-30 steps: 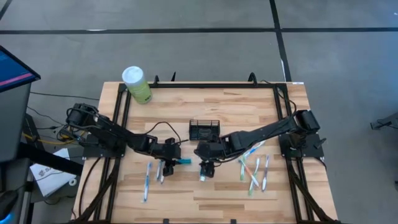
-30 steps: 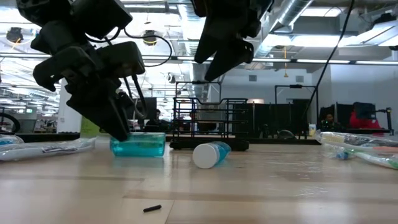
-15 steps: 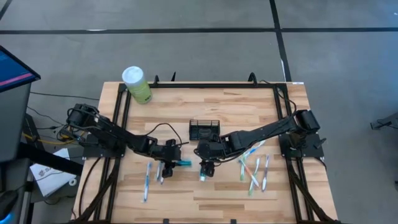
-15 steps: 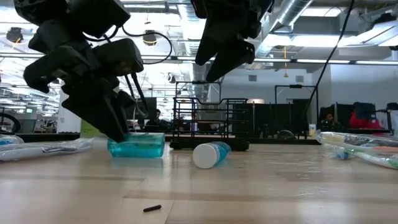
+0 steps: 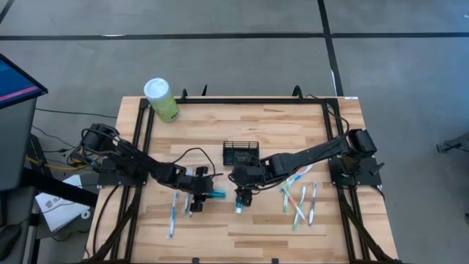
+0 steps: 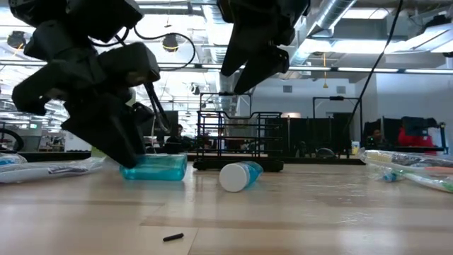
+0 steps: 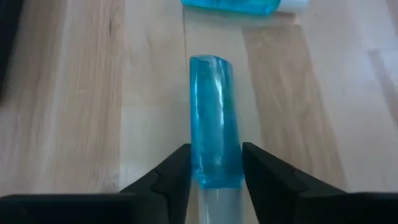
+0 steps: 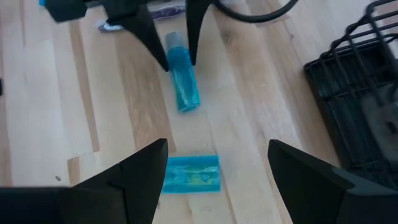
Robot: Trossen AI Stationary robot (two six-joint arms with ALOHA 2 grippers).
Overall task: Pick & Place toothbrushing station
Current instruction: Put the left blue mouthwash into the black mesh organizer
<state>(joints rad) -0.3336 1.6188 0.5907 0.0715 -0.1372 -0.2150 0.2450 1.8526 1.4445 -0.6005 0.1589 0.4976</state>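
Caddy [image 5: 240, 152]: upright on worktop [image 5: 278, 121], just behind right tool [image 5: 242, 196].
Right tool: fingers apart, holding nothing.
Left tool [image 5: 207, 195]: fingers loosely astride blue tube [image 5: 218, 195]; has pulled back and opened since earlier.

high: straight down over the whole bench [image 5: 293, 117]
low: bench-top level, facing the room
wrists: close above the blue bottle [image 7: 212, 118], shared

Black wire-mesh caddy [image 5: 240, 152], translucent blue tube [image 7: 213, 146], green canister [image 5: 163, 102].
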